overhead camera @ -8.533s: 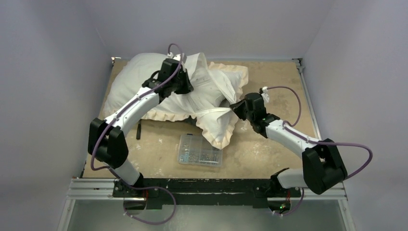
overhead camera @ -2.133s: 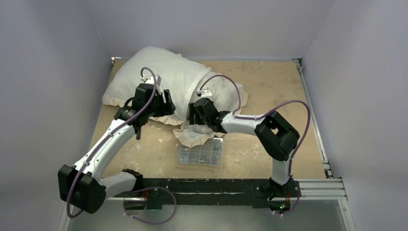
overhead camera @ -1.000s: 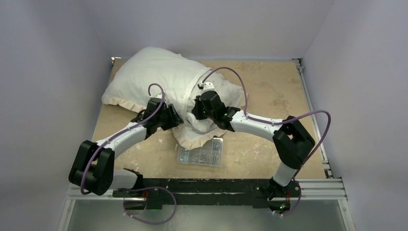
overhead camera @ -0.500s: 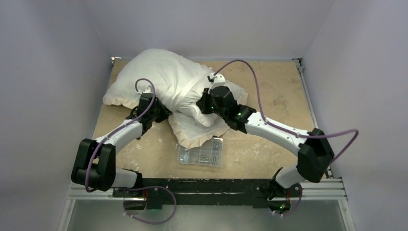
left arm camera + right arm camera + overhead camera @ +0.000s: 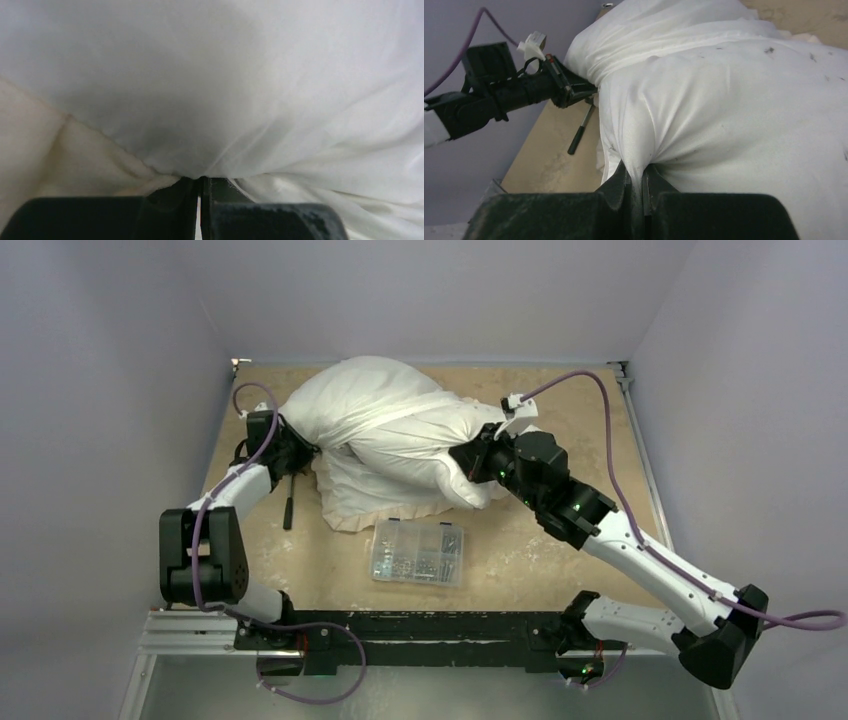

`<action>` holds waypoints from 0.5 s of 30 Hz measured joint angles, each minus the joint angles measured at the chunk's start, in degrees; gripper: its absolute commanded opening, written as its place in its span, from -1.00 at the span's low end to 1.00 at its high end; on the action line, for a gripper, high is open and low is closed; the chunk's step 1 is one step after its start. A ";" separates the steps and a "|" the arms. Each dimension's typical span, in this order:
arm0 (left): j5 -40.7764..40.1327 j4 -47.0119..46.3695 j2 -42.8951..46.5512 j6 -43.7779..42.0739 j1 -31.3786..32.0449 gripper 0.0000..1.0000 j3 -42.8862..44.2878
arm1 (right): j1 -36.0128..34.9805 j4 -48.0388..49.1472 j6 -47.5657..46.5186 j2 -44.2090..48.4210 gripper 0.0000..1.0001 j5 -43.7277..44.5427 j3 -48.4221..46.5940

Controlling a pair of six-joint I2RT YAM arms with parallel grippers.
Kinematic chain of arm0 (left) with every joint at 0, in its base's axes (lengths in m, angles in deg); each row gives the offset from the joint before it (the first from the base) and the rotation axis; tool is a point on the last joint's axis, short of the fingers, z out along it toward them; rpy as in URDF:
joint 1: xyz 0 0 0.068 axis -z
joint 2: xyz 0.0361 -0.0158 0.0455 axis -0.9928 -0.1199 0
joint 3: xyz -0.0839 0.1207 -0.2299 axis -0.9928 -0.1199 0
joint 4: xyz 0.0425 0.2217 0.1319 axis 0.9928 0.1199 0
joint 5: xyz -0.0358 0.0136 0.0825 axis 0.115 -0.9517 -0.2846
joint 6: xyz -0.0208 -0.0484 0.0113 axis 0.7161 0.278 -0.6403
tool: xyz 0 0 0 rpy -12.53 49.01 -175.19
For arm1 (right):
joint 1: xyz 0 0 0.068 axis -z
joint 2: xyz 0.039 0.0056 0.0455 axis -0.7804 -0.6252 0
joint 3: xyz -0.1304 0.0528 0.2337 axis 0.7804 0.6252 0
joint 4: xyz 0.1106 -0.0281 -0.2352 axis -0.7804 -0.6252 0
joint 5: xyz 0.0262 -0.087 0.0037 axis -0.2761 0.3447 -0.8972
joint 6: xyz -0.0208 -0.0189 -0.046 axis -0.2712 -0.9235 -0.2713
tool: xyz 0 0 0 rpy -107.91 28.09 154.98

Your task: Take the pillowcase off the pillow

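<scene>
The pillowcase (image 5: 375,395) is thin white fabric stretched over the top of the bundle, with its cream frill (image 5: 345,521) hanging at the near edge. My left gripper (image 5: 296,448) is shut on its bunched left end; the left wrist view shows taut white cloth (image 5: 260,75) and cream frill (image 5: 30,145) at the closed jaws (image 5: 201,179). The pillow (image 5: 400,468) is the plump white mass below, specked with dark smudges (image 5: 749,110). My right gripper (image 5: 468,458) is shut on a pinched fold of it (image 5: 642,172). The pillowcase (image 5: 659,25) runs above it.
A clear plastic parts box (image 5: 417,552) lies on the tan table in front of the bundle. A black pen-like tool (image 5: 288,512) lies near the left arm and also shows in the right wrist view (image 5: 581,131). Grey walls close in on three sides.
The grippers have drawn apart, the left one to the left, the right one upward. The bundle has been stretched between them and shifted toward the table's middle.
</scene>
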 measured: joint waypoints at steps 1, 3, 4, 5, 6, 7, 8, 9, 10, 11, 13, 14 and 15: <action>0.92 0.37 -1.22 -0.20 -0.24 -1.00 0.96 | -0.02 -0.11 -0.09 0.37 -1.00 -1.14 0.50; 2.32 0.63 -3.45 -0.98 -0.46 -1.00 2.27 | 0.15 0.09 -0.48 0.66 -1.00 -4.72 1.90; 2.69 0.68 -4.13 -1.20 -0.57 -0.99 2.45 | 0.33 0.26 -0.63 0.61 -1.00 -6.45 2.51; 3.15 0.87 -4.83 -1.51 -0.79 -0.91 2.56 | 0.52 0.57 -0.83 0.50 -0.87 -8.68 3.26; 3.41 1.18 -5.29 -1.73 -0.92 -0.81 2.56 | 0.59 0.81 -1.01 0.33 -0.73 -9.97 3.69; 3.52 1.73 -5.53 -2.29 -1.01 -0.71 2.56 | 0.63 0.94 -1.27 -0.11 -0.58 -11.50 3.87; 3.45 2.43 -5.55 -2.97 -1.01 -0.62 2.60 | 0.63 1.27 -1.60 -0.74 -0.36 -12.70 3.87; 3.32 3.17 -5.51 -3.61 -0.98 -0.52 2.71 | 0.68 1.73 -1.88 -1.42 -0.04 -13.77 3.87; 3.06 3.91 -5.40 -4.35 -0.94 -0.44 2.93 | 0.68 2.03 -2.21 -2.12 0.22 -14.97 3.74; 2.47 4.94 -5.14 -4.98 -0.72 -0.37 3.26 | 0.68 1.92 -2.32 -2.75 0.40 -15.63 3.34; 1.11 6.97 -3.85 -6.38 -0.09 -0.26 3.65 | 0.68 1.66 -2.86 -4.24 0.66 -16.68 1.49; 0.26 8.07 -2.75 -7.19 0.50 -0.22 3.82 | 0.70 0.98 -3.52 -5.18 0.76 -16.76 -0.52; -0.46 9.25 -1.57 -7.78 1.25 -0.19 4.02 | 0.74 0.52 -3.96 -5.92 0.85 -16.74 -2.43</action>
